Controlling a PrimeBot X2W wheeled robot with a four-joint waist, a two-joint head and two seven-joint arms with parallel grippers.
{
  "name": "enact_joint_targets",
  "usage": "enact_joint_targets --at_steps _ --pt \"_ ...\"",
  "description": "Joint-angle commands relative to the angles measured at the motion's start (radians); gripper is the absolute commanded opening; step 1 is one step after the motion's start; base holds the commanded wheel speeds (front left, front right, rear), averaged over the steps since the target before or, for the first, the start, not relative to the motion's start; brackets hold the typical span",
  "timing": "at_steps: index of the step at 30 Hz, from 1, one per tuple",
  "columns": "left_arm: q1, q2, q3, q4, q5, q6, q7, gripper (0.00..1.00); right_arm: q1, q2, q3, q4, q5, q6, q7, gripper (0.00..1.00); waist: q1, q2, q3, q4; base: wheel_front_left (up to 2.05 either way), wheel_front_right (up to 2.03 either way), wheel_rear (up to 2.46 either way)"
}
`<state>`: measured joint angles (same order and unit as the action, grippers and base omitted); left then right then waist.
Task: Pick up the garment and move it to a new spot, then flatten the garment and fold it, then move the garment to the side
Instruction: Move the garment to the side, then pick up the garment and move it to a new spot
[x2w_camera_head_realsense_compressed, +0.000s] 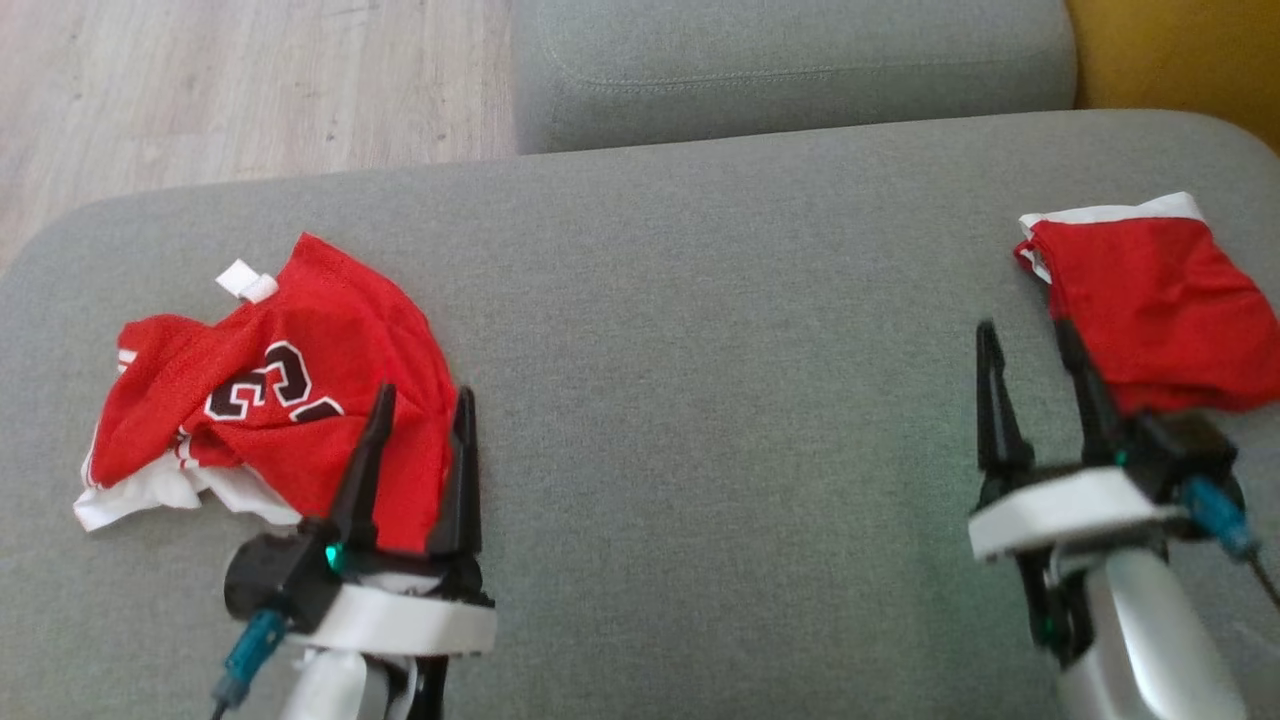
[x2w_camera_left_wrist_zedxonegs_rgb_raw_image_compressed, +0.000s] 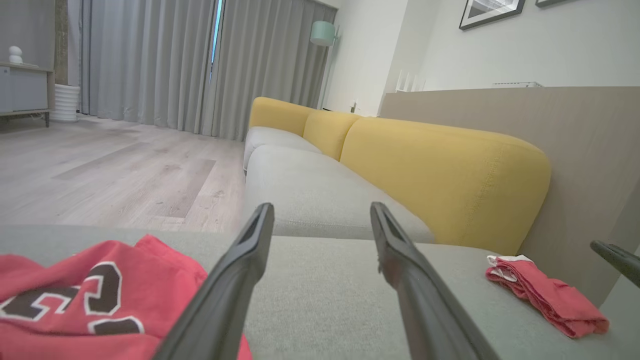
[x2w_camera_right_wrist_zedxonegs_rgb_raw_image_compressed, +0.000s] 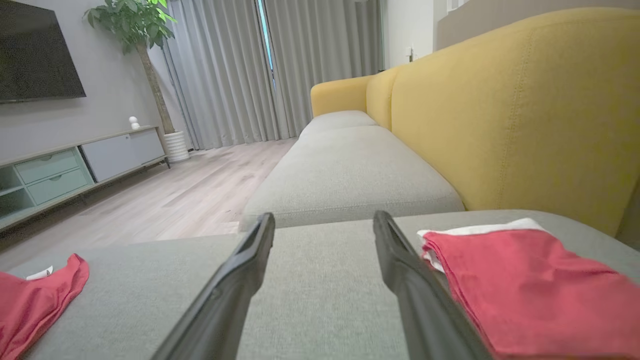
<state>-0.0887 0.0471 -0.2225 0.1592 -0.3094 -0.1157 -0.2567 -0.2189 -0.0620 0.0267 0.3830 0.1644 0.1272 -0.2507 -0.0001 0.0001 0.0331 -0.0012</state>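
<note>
Left claw (x2w_camera_head_realsense_compressed: 425, 393) spread wide, nothing between its fingers. Right claw (x2w_camera_head_realsense_compressed: 1027, 327) spread the same, also empty. Both sit low over the grey sofa cushion (x2w_camera_head_realsense_compressed: 700, 350), fingers pointing away from me.

Two red pieces on the cushion. I take the crumpled jersey (x2w_camera_head_realsense_compressed: 300, 330) as the one to work and the pick-up as the step in hand; the folded red garment (x2w_camera_head_realsense_compressed: 1150, 300) looks finished to me.

Jersey relative to the left claw: most of it lies off to the claw's left and a little ahead. Its near right edge runs under or against the two fingers in the head view. In the left wrist view the cloth sits beside the left finger, not between the fingers. Contact I cannot tell.

Folded garment relative to the right claw: just beside the right finger, on its outer side. The left claw is well apart from it.

How I'd do the grab well:
- shift the left claw left, so a raised fold lies between the fingers, not the thin edge
- come down until the tips press into the cushion a little, then close; the mesh looks slippery and bunched, so a shallow pinch may catch one layer only
- lift slowly and watch that the white lining comes up too
- keep the right claw off the folded piece when it swings in to help
</note>
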Motion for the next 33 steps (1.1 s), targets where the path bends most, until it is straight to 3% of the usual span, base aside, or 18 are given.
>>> enact_joint_targets --at_steps 1,9,33 --pt "-0.018 0.003 0.035 -0.026 -0.002 -0.006 -0.005 1.0 -0.011 0.011 0.023 -0.05 -0.011 0.003 -0.011 1.0 0.0001 -0.0001 -0.003 0.0 0.0 0.0 0.0" --pt "0.02 0.003 0.042 -0.025 -0.008 -0.009 -0.005 1.0 0.094 0.012 0.051 -0.095 0.021 0.003 -0.011 1.0 0.0001 -0.0001 -0.021 -0.003 0.0 0.0 0.0" --pt "0.015 0.003 0.045 -0.035 -0.004 -0.001 -0.005 1.0 0.095 0.012 0.067 -0.106 0.025 0.003 -0.011 1.0 0.0001 -0.0001 -0.03 0.008 0.0 0.0 0.0"
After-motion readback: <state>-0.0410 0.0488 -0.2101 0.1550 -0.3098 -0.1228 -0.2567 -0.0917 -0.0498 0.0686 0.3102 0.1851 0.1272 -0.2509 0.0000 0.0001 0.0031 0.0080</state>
